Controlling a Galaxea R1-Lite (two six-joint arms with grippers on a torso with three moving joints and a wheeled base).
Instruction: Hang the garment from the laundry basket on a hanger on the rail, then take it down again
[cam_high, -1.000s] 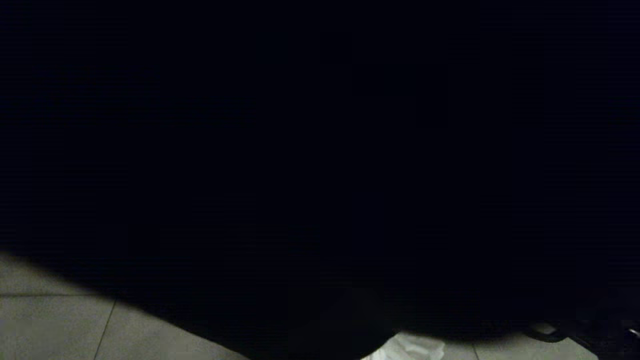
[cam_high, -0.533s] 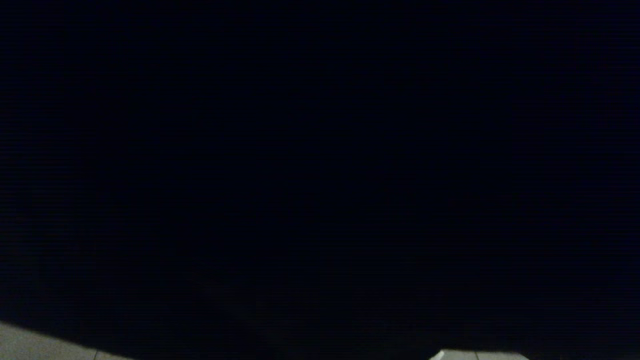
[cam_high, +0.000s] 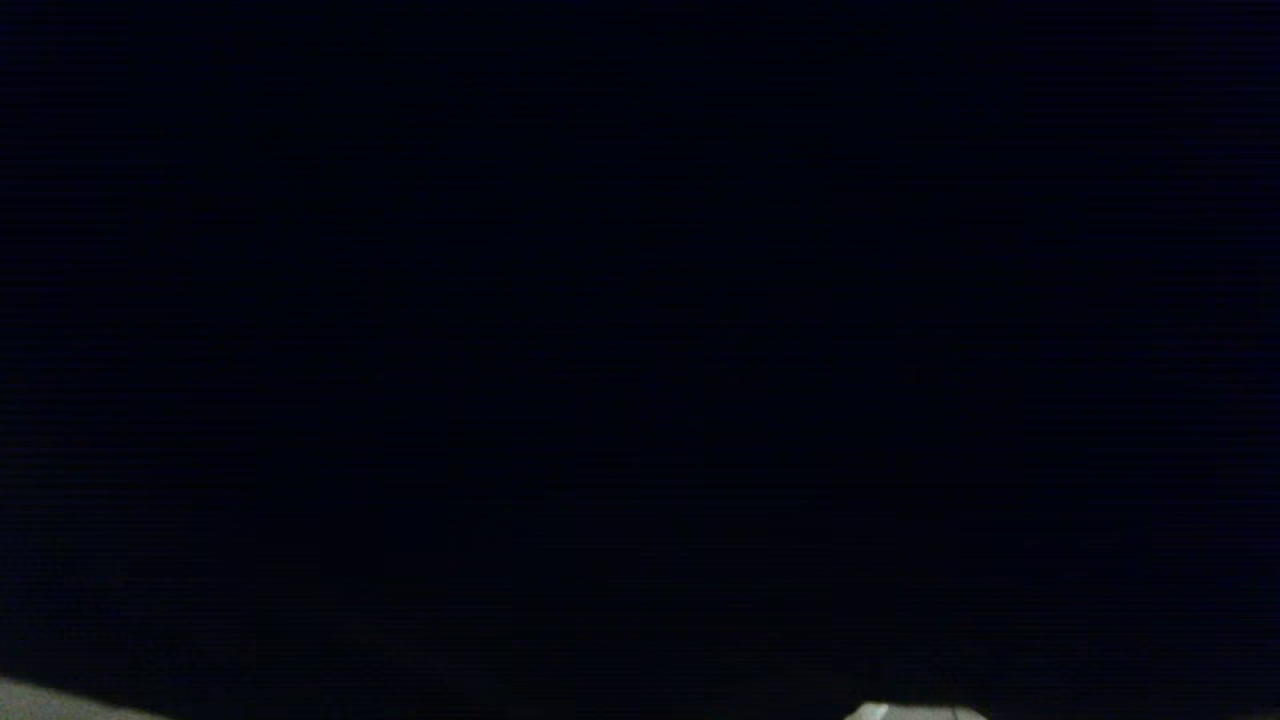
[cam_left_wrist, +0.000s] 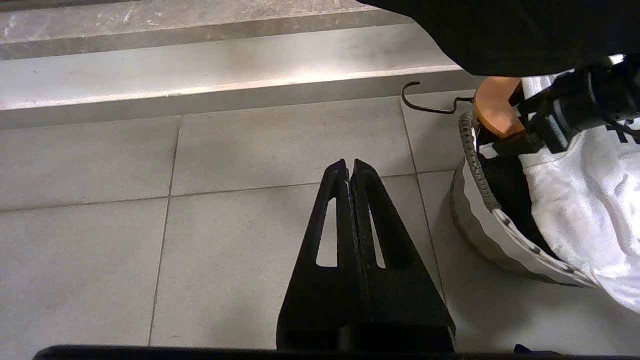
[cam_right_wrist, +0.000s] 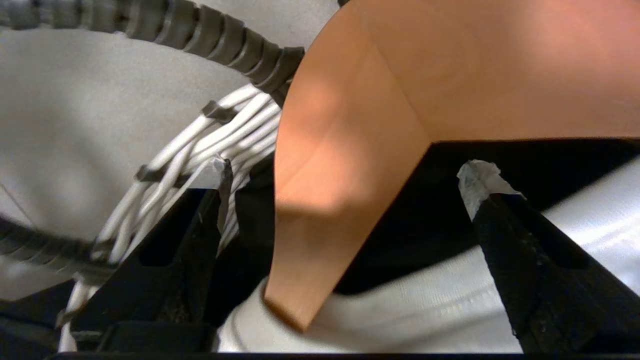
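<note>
Grey floor tiles (cam_left_wrist: 100, 165) ran up to a pale step, and my head view was almost wholly dark, showing me nothing useful. From the left wrist, my left gripper (cam_left_wrist: 349, 167) hung pressed closed over the tiles, beside the laundry basket (cam_left_wrist: 480, 235) holding the white garment (cam_left_wrist: 585, 200) and the wooden hanger (cam_left_wrist: 492, 107). From the right wrist, my right gripper (cam_right_wrist: 345, 175) stood wide open astride the hanger. I judged this the pick-up step; next I needed to close on the hanger squarely.

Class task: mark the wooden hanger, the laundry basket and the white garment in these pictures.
wooden hanger (cam_right_wrist: 350, 150): right wrist view, on its wooden body.
laundry basket (cam_left_wrist: 487, 240): left wrist view, on its outer wall.
white garment (cam_left_wrist: 585, 215): left wrist view, on its cloth.
</note>
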